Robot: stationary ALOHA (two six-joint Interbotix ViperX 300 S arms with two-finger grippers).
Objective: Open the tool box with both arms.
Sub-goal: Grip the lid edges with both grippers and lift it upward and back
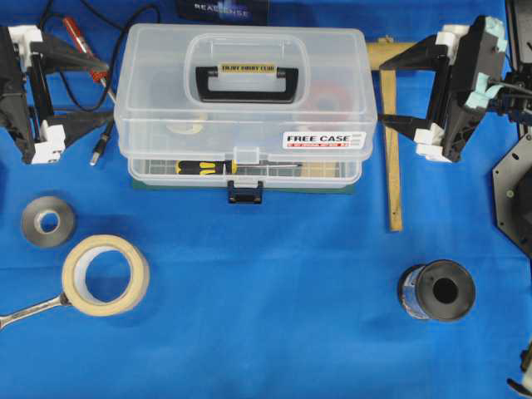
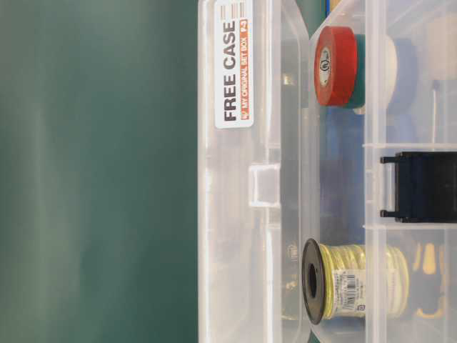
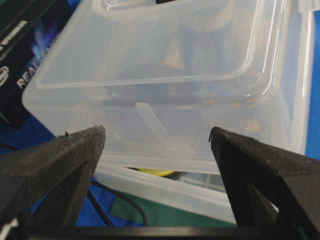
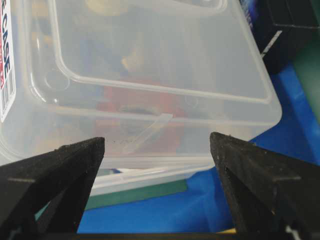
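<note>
The tool box (image 1: 241, 116) is a clear plastic case with a black handle (image 1: 248, 83), standing at the back middle on a green base, lid partly raised. Its dark blue latch (image 1: 246, 193) sits at the front edge. My left gripper (image 1: 109, 92) hangs open at the box's left end, its lower fingertip touching the lid. At the box's right end my right gripper (image 1: 380, 94) is open too. In the left wrist view the left gripper (image 3: 157, 135) frames the tool box (image 3: 165, 75) end wall; in the right wrist view the right gripper (image 4: 157, 140) faces the tool box (image 4: 150, 60). Nothing is between either pair of fingers.
A masking tape roll (image 1: 106, 274), a grey roll (image 1: 47, 221) and a wrench (image 1: 25, 312) lie front left. A black spool (image 1: 438, 291) lies front right. A wooden square (image 1: 392, 150) lies under the right gripper. Cables (image 1: 79, 91) trail under the left gripper. Inside the tool box (image 2: 257, 214) is red tape (image 2: 335, 66).
</note>
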